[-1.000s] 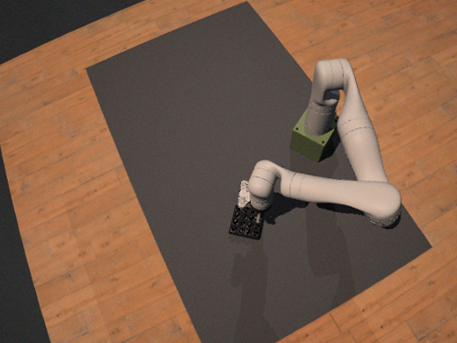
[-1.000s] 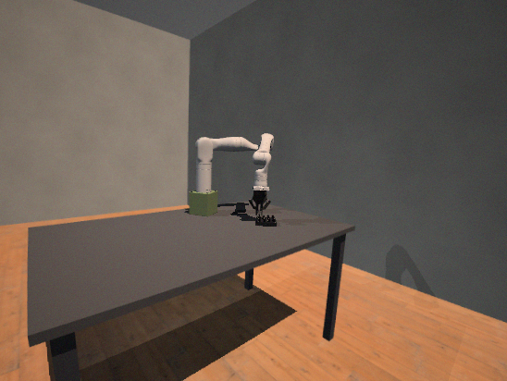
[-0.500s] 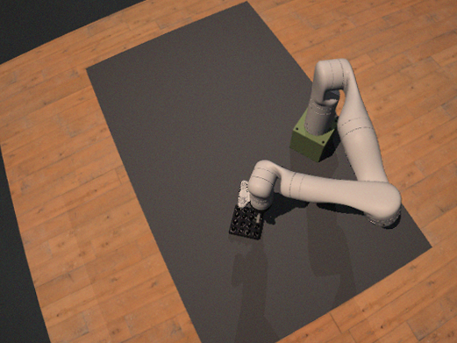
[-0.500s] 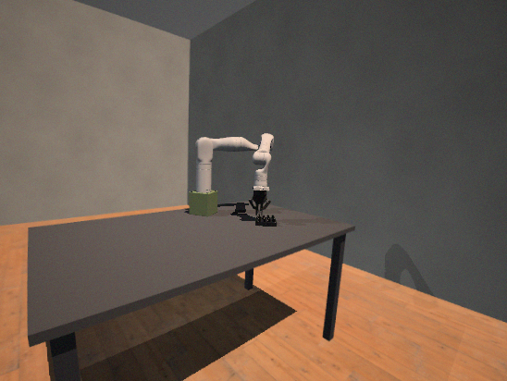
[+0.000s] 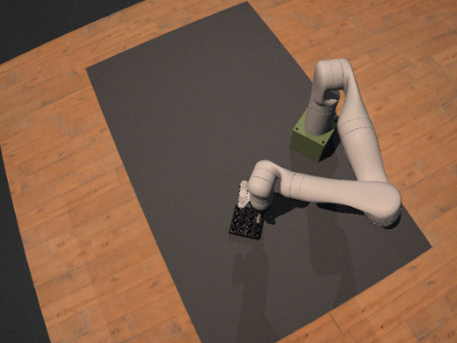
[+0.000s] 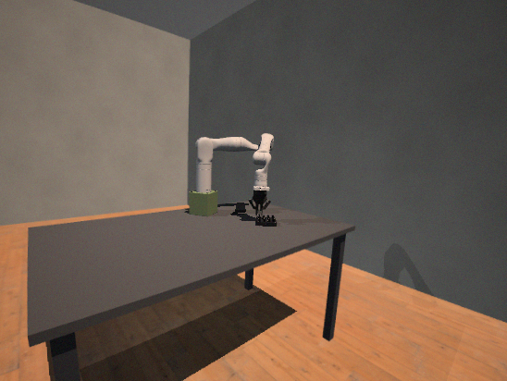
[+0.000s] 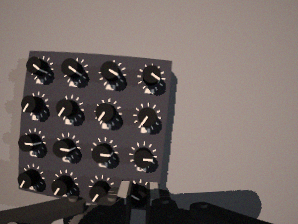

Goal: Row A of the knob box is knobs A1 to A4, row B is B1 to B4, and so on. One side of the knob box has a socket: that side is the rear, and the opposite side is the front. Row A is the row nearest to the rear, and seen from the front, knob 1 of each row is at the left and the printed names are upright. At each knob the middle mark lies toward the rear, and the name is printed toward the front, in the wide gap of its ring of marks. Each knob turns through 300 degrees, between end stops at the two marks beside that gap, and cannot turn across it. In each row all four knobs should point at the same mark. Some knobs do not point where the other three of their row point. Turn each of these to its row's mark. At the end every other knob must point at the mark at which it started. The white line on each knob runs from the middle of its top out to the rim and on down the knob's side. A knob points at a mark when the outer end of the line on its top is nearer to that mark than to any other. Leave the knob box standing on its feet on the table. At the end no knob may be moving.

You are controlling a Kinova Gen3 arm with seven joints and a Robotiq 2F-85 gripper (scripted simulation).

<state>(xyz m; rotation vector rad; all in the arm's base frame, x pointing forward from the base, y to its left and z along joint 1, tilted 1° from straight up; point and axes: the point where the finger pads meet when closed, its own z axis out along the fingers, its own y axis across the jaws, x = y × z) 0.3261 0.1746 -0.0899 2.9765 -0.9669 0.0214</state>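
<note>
The black knob box (image 5: pixel 246 236) (image 6: pixel 266 224) (image 7: pixel 131 93) stands flat on the table. In the wrist view its rear is at the top, row A uppermost and knob 1 at the left. Row A lines point lower right, row B lower left, row C right. In row D, knobs D1 (image 7: pixel 31 179), D2 (image 7: pixel 62 185) and D3 (image 7: pixel 100 190) point lower left. My gripper (image 6: pixel 259 215) (image 7: pixel 139 195) points down with its fingertips at both sides of knob D4, shut on it. D4's line shows only as a short pale streak, partly in shadow; its marks are partly hidden.
Knobs C4 (image 7: pixel 144 157) and D3 stand close to the fingers. The arm's green base block (image 5: pixel 313 141) (image 6: pixel 204 203) stands on the dark table (image 5: pixel 175 124) (image 6: pixel 162 264). A small dark object (image 6: pixel 240 207) lies behind the box in the exterior view.
</note>
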